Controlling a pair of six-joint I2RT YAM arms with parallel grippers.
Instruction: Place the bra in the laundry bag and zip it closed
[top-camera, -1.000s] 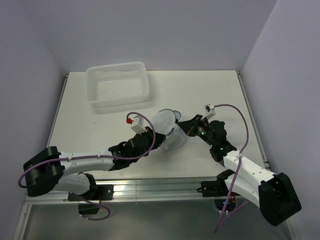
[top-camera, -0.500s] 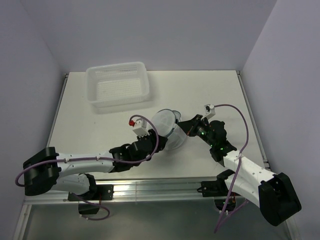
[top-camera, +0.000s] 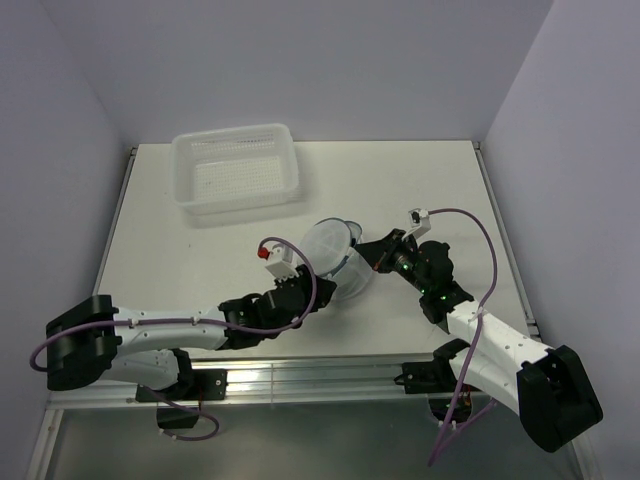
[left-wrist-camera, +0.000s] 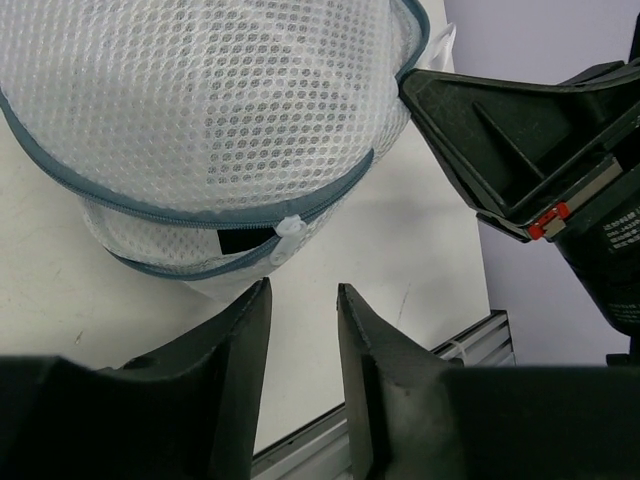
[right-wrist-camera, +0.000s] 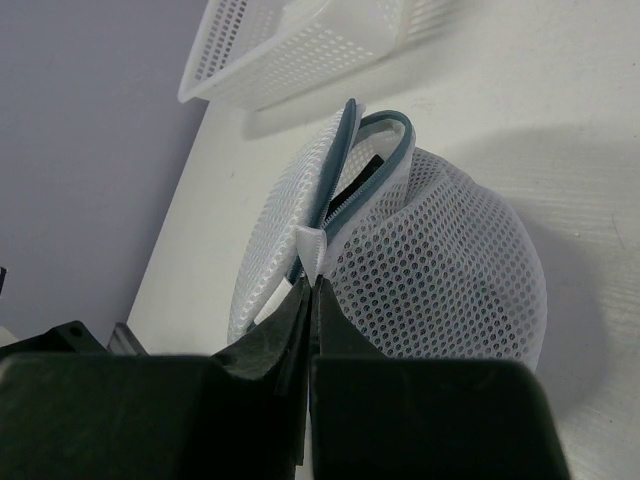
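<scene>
The laundry bag (top-camera: 335, 260) is a white mesh dome with a grey-blue zipper rim, standing mid-table. My right gripper (top-camera: 373, 252) is shut on a white fabric tab (right-wrist-camera: 312, 243) at the end of the zipper, on the bag's right side (right-wrist-camera: 440, 270). The zipper gapes there, and black fabric, apparently the bra (right-wrist-camera: 362, 176), shows inside. My left gripper (top-camera: 320, 286) is open and empty at the bag's near-left side. In the left wrist view its jaws (left-wrist-camera: 302, 287) stand just short of the white zipper pull (left-wrist-camera: 288, 228) on the bag (left-wrist-camera: 200, 110).
A white perforated plastic basket (top-camera: 238, 168) stands at the back left, also in the right wrist view (right-wrist-camera: 290, 50). The right gripper's body (left-wrist-camera: 520, 150) sits close to the right of the bag. The table's near edge rail (left-wrist-camera: 470, 345) lies just behind my left gripper.
My left wrist has drawn back slightly toward the near edge, away from the bag. The right arm and the bag have not moved.
</scene>
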